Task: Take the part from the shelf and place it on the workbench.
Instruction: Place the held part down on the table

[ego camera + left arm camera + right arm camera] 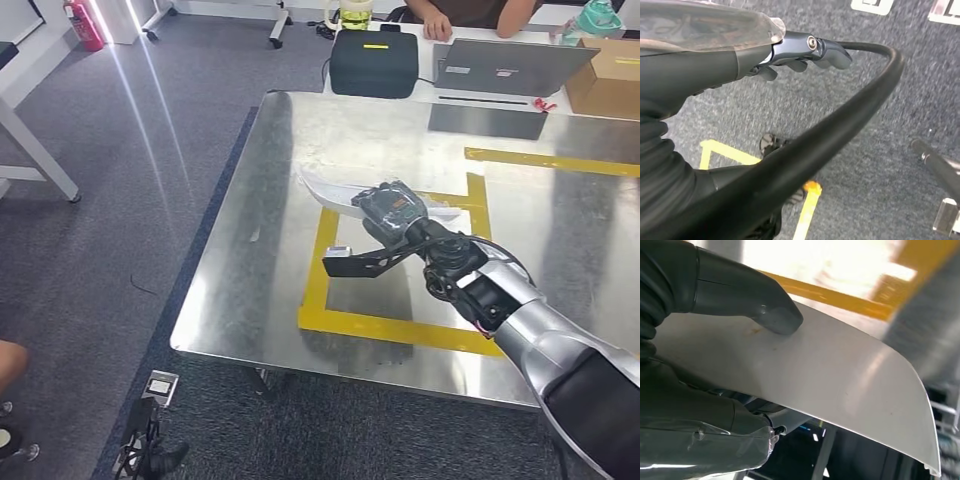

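Head cam first: my right hand (386, 212) is out over the metal counter (249, 240), fingers wrapped around the white curved part (326, 190). The part sticks out to both sides of the hand and sits above the far edge of the yellow tape square (326, 290) marked on the counter. Can't tell from here whether the part is touching the surface or just above it. At the far side there's a black case (375, 62), a grey laptop (509, 66) and a cardboard box (607, 75), plus a person's hand (438, 25) resting by the laptop. A red fire extinguisher (83, 25) stands on the grey carpet off to the far left.

Left wrist cam: my left hand (802, 52) hangs over the carpet with nothing in it, fingers fairly straight and close together. A thick black cable (851, 117) arcs across in front, and there's yellow floor tape (808, 207) below.

Right wrist cam: up close, the thumb (772, 315) presses down on the part's smooth white face (836, 380), with the other fingers underneath, so it's a solid pinch. Yellow tape is blurry behind it.
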### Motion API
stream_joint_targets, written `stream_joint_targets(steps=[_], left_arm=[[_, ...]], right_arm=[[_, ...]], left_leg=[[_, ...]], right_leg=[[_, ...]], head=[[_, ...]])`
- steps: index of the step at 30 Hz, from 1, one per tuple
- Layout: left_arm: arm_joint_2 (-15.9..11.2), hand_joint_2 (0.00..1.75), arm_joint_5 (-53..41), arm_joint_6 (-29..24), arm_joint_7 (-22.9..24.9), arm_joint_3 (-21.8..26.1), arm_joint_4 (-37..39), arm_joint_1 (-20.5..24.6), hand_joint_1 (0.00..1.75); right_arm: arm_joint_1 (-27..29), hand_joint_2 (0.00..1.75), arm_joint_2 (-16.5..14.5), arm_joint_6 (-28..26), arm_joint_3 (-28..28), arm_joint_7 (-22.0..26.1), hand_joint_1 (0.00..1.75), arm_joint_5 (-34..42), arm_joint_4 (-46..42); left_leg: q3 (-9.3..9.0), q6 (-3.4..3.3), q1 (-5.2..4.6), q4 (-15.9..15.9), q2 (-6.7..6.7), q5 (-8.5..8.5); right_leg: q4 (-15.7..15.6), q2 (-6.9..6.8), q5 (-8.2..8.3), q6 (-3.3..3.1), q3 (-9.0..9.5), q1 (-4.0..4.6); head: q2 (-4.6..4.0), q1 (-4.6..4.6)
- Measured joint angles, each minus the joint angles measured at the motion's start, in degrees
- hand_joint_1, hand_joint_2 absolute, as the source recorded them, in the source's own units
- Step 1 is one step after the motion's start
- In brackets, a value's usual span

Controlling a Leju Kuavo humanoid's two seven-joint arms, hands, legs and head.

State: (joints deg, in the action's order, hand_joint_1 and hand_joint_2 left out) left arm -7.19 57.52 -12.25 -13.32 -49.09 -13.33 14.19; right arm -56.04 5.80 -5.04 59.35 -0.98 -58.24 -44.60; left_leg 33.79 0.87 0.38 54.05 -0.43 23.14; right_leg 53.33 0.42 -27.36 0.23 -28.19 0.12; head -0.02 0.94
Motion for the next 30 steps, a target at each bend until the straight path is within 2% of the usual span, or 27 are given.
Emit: stream_joint_targets(steps=[9, 24, 30], left_arm=[[0.0, 1.75, 0.0, -0.1, -0.4, 0.0, 0.0, -0.2, 0.0], [-0.4, 1.75, 0.7, -3.0, -1.9, 0.1, 0.0, -1.2, 0.0], [-0.7, 1.75, 0.5, -4.3, -1.6, 0.2, 0.0, -1.5, 0.0]], right_arm=[[0.0, 1.75, 4.7, 2.0, 0.7, -0.6, 1.75, -3.0, 3.5], [0.8, 1.75, 8.7, 2.2, 0.5, -1.8, 1.75, -1.4, 8.5], [1.8, 1.75, 9.2, 0.8, -0.5, -1.0, 1.75, 1.5, 9.4]], left_leg=[[-0.01, 0.0, -0.02, 0.0, 0.06, 0.0], [-0.07, 0.0, -0.01, 0.0, 0.05, 0.0], [-0.08, 0.0, -0.01, 0.0, 0.04, 0.0]], right_leg=[[0.0, 0.1, 0.02, 0.01, 0.03, 0.0], [0.0, 0.07, 0.02, 0.02, 0.06, 0.0], [0.0, 0.06, 0.03, 0.02, 0.07, 0.01]], head=[[0.0, -0.11], [0.0, -0.13], [0.0, -0.19]])
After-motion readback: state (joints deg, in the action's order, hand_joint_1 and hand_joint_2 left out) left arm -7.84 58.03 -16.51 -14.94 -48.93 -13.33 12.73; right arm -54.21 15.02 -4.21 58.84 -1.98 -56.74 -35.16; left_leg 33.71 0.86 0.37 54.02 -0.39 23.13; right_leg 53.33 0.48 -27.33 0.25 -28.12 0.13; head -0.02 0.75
